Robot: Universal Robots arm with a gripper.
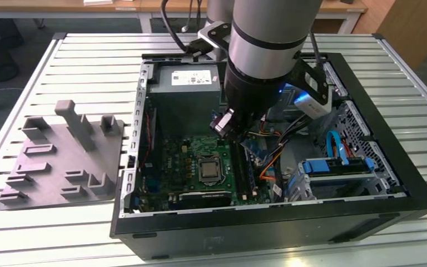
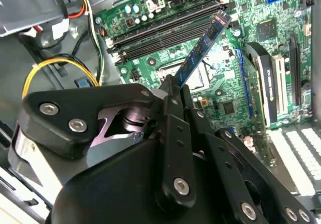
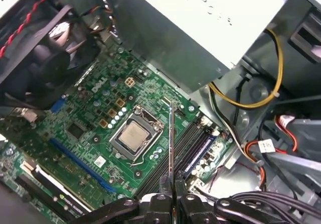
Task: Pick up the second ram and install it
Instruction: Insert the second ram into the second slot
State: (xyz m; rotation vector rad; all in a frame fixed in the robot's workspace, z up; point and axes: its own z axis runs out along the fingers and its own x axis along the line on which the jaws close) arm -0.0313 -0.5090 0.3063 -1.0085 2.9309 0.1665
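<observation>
Where the whole scene is taken in by the exterior view, a slatted table (image 1: pixel 87 55) is seen bearing an open computer case (image 1: pixel 391 183), with a grey moulded holder (image 1: pixel 58 161) set beside it on the exterior view's left. The arm (image 1: pixel 269 33) is seen reaching down into the case, next to the power supply (image 1: pixel 187 83) and above the green motherboard (image 1: pixel 184 161).

What is masked by the arm there is laid open in both wrist views. The gripper (image 2: pixel 173 91) is shown pinching one end of the second ram (image 2: pixel 203 45). Its blue face is presented in the second wrist view, slanting over the board towards the black memory slots (image 2: pixel 165 30). In the first wrist view the strip is seen edge-on as a thin line, between the processor (image 3: pixel 133 136) and the slots; whether it touches them cannot be told.
</observation>
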